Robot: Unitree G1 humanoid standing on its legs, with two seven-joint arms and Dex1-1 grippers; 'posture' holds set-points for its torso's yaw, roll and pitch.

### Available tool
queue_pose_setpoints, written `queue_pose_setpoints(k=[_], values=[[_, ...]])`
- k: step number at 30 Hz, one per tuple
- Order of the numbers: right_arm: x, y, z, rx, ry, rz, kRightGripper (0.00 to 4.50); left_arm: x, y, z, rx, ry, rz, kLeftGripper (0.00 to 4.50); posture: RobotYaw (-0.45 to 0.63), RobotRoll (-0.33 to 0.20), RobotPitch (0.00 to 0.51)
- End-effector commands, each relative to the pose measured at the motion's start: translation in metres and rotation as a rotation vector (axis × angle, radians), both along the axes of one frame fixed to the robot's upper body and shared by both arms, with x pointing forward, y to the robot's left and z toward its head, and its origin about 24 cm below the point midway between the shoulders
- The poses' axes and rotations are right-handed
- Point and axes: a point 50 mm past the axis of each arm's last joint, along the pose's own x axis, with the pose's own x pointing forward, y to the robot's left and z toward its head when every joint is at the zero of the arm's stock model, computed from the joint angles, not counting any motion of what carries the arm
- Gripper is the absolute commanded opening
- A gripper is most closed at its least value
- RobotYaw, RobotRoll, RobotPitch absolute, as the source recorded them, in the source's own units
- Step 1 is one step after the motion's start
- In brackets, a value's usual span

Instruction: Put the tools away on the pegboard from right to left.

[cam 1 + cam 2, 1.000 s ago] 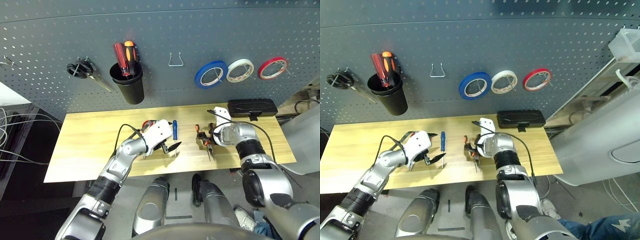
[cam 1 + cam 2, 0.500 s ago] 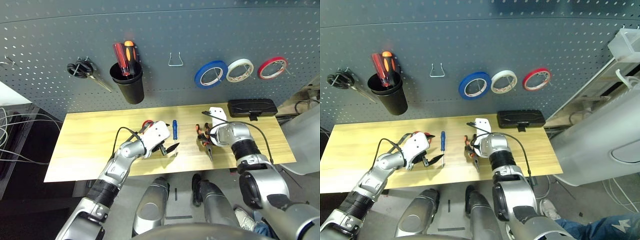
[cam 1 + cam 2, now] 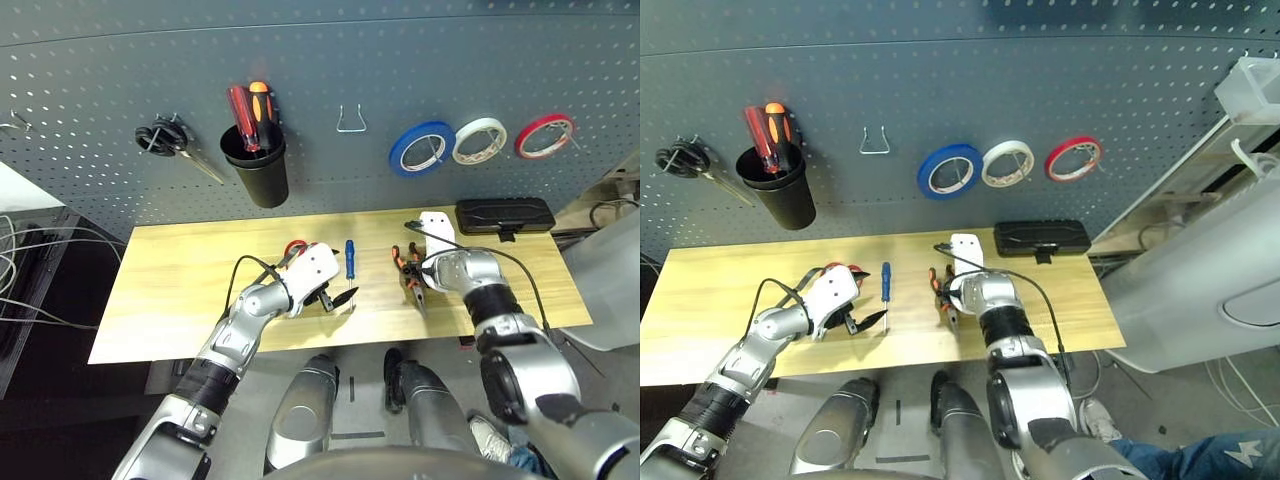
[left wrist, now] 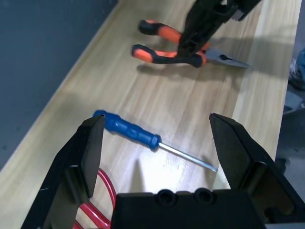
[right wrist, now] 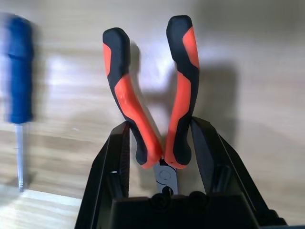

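Needle-nose pliers (image 5: 151,98) with orange-and-black handles are lying flat on the tabletop (image 3: 180,270), and the right end effector (image 5: 162,157) is closed in around them near the pivot, one black finger pressed on each side of the handles. Just beside them, toward the robot's left, the small blue-handled screwdriver (image 3: 349,262) is laid on the wood, untouched. The left end effector (image 4: 159,143) is held wide open over that screwdriver with nothing in it, and a bit of the red-handled scissors (image 4: 97,210) is seen under it. Up on the pegboard (image 3: 330,60) the blue tape roll (image 3: 421,147) is already hung, next to a white tape roll (image 3: 480,140) and a red tape roll (image 3: 545,135).
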Motion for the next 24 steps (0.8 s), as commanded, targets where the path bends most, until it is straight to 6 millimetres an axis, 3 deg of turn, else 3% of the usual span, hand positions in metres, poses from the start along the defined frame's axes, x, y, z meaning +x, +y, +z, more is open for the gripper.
queue_pose_setpoints(k=[1,4,10,14,17,21,24], values=[[-0.005,0.005,0.027,-0.050,-0.239,0.214,2.11,-0.006,-0.005,0.018,-0.113,-0.098,-0.044,4.50,0.22,0.000,0.187],[-0.013,0.007,0.041,-0.047,-0.396,0.333,1.98,-0.009,-0.007,0.036,-0.226,-0.180,-0.044,4.50,0.21,0.000,0.189],[-0.020,0.009,0.063,0.010,-0.607,0.418,0.02,-0.010,-0.005,0.059,-0.309,-0.294,-0.031,4.50,0.20,0.000,0.198],[-0.018,0.016,0.077,0.054,-0.683,0.436,0.02,-0.004,0.000,0.071,-0.336,-0.351,0.015,4.50,0.20,0.000,0.197],[-0.012,0.016,0.072,0.047,-0.633,0.409,0.02,0.000,0.001,0.070,-0.322,-0.350,0.024,4.50,0.19,0.000,0.195],[-0.005,0.011,0.057,0.027,-0.505,0.355,0.02,0.001,-0.001,0.054,-0.288,-0.251,0.029,4.50,0.20,0.000,0.193],[0.004,0.009,0.044,-0.022,-0.413,0.327,0.56,0.000,-0.001,0.035,-0.215,-0.163,0.035,4.50,0.19,0.000,0.194]])
